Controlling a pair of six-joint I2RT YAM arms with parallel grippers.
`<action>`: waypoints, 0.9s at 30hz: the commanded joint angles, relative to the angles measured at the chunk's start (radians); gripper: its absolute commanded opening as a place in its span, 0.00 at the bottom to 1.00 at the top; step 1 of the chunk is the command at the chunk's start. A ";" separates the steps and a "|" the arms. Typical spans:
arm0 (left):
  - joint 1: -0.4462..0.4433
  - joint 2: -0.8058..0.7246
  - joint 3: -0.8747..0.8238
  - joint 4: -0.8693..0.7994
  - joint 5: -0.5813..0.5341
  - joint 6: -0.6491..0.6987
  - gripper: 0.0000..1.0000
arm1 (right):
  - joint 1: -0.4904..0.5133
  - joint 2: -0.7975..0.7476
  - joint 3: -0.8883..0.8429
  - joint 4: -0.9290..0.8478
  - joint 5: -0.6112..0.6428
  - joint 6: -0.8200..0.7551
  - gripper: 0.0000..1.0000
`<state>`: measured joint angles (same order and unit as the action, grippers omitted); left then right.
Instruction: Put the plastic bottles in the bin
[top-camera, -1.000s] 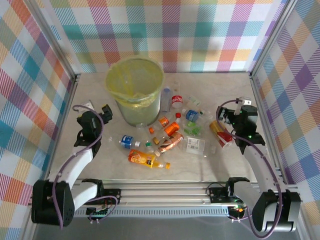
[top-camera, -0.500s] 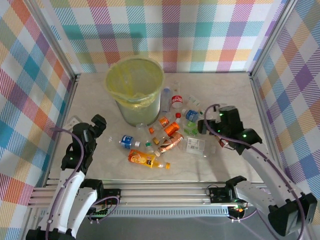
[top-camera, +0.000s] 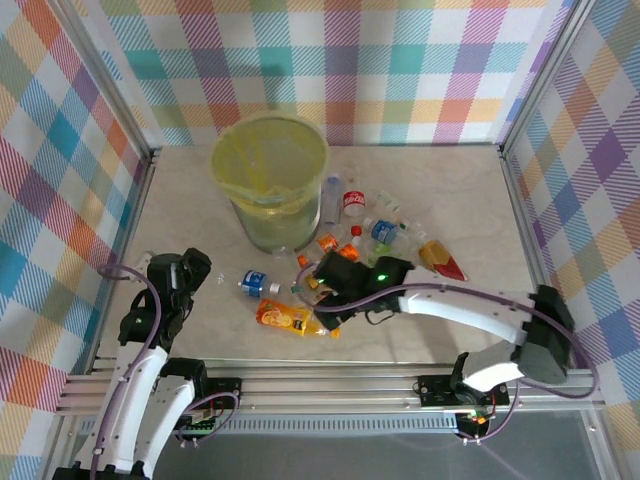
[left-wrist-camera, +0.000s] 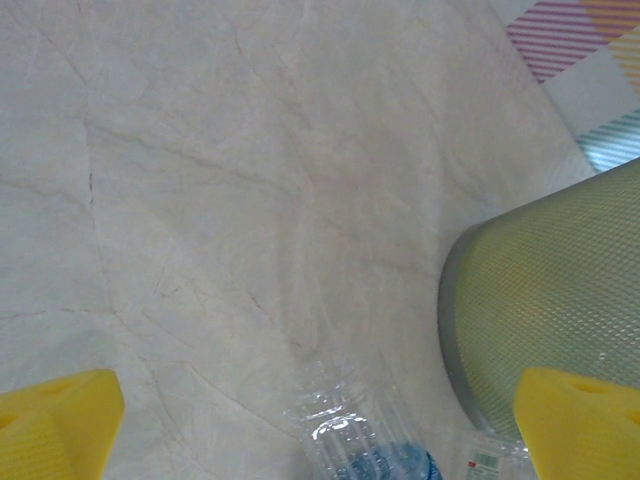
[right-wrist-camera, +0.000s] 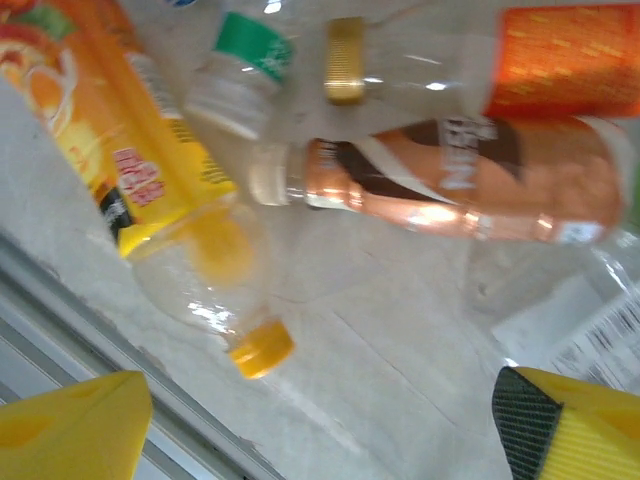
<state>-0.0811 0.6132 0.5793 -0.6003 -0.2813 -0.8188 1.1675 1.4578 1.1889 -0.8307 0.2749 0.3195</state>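
One bin, roughly a dozen plastic bottles scattered beside it.

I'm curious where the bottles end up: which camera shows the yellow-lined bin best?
The top external view: the bin stands whole there, yellow bag and open mouth visible. The left wrist view catches just a slice of its wall at the right edge.

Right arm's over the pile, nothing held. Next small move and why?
Probably lower the right gripper onto the yellow-capped neck of the orange-labelled bottle: it lies nearest, between the open fingers, while the copper-labelled bottle sits further ahead, lying along the closing line. Nothing is gripped yet.
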 joint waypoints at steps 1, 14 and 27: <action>0.001 -0.005 0.011 -0.010 -0.013 0.022 1.00 | 0.079 0.111 0.072 -0.021 0.050 -0.073 0.86; 0.001 -0.036 -0.044 -0.011 -0.077 0.045 1.00 | 0.141 0.343 0.169 0.195 0.020 -0.294 0.79; 0.001 -0.051 -0.073 -0.013 -0.119 0.046 1.00 | 0.141 0.471 0.229 0.243 0.073 -0.398 0.74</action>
<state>-0.0811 0.5674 0.5220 -0.6010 -0.3687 -0.7918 1.3094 1.9015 1.3869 -0.6037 0.3252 -0.0292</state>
